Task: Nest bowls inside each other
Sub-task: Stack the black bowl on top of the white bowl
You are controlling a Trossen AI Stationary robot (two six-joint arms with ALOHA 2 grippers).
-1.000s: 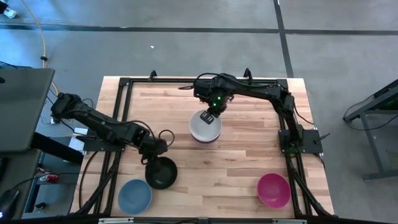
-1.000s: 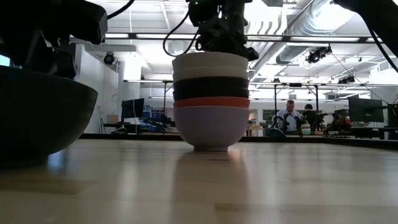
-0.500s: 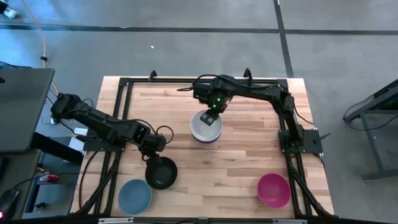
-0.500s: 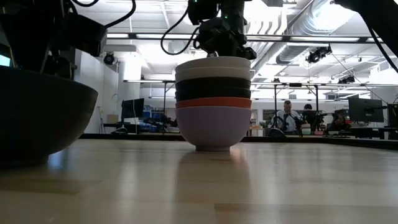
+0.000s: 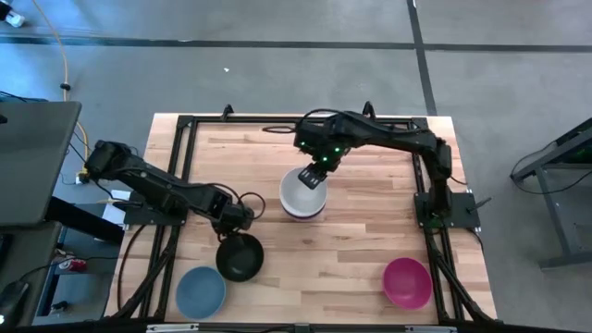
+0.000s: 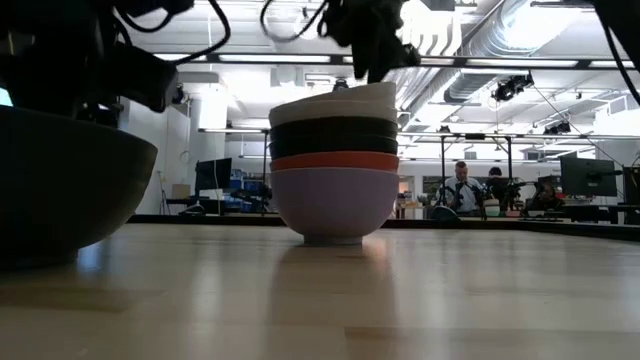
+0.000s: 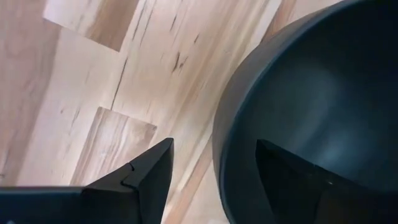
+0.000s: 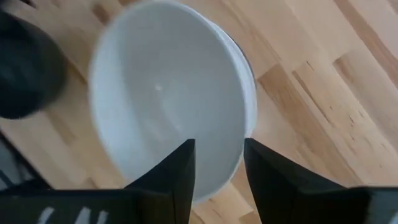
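High view: my right gripper [image 5: 314, 174] sits at frame centre, fingers spread astride the far rim of the stack of bowls [image 5: 302, 195]. My left gripper [image 5: 234, 225] is lower left, above the black bowl [image 5: 240, 257]; light blue bowl [image 5: 201, 291] at bottom left, magenta bowl [image 5: 407, 282] at bottom right.

Low view: stack centre, lavender bowl [image 6: 333, 204] lowest, red, black, then white bowl [image 6: 333, 103] tilted on top.

Left wrist view: fingers [image 7: 146, 177] parted astride the black bowl's rim.

Right wrist view: fingers straddle the white rim.
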